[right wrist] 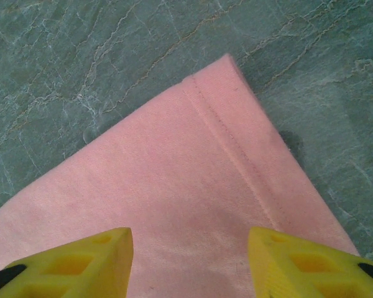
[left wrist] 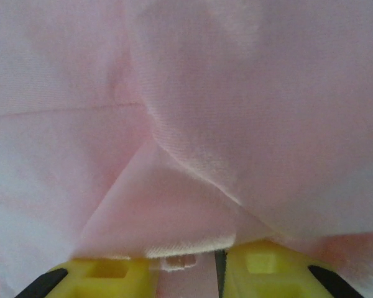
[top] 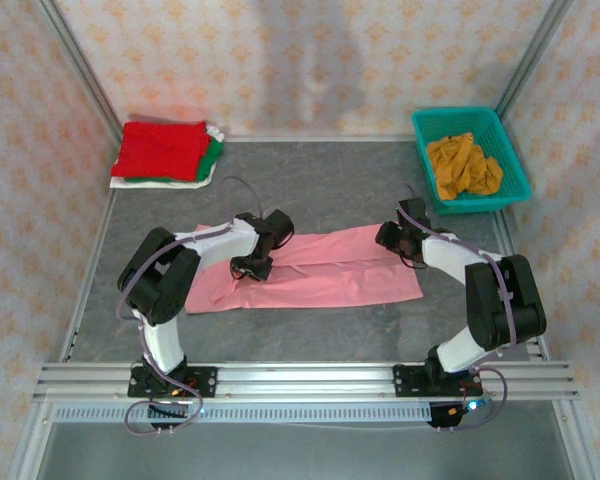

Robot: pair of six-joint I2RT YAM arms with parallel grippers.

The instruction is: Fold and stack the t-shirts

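step in hand: folding the pink t-shirt (top: pixel 320 275), spread flat on the table (top: pixel 330 180) under both grippers.

left gripper (left wrist: pixel 189 264): narrow, fingertips close together, a folded pink edge lying right at the tips and a raised crease just ahead. cannot tell whether cloth is pinched or merely resting there.

right gripper (right wrist: pixel 189 248): wide, nothing between the fingers, poised above the hemmed corner. corner just ahead of the tips, bare table beyond.

recommended procedure, as a judgement:
- confirm release at the left tips before lifting; lift straight up to avoid dragging the fold open.
- lower the right tips onto the corner just behind the hem stitching; pinch the full thickness of cloth.
- carry the corner toward the left gripper, low and level, keeping the edges aligned.
- flatten the crease ahead of the left tips.

folded stack of red, green and white shirts (top: pixel 165 150): far ahead of the left gripper. mustard-orange shirt (top: pixel 463 165): in the teal basket (top: pixel 425 125), ahead of the right gripper.
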